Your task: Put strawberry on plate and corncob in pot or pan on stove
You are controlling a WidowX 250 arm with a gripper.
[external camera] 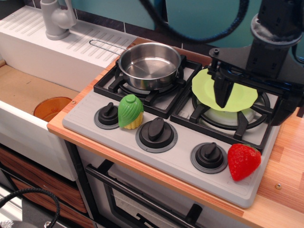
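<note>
The red strawberry lies on the grey stove at its front right corner, beside the right knob. The lime-green plate rests over the right burner grate. The corncob, in its green husk, stands on the stove front between the left and middle knobs. The steel pan sits empty on the left burner, its wire handle pointing back left. My gripper hangs over the plate's middle, fingers pointing down and spread wide apart with nothing seen between them. I cannot tell whether the tips touch the plate.
An orange bowl sits in the sink at the left. A grey faucet stands on the white drainboard behind it. Three black knobs line the stove front. Wooden countertop runs along the right edge.
</note>
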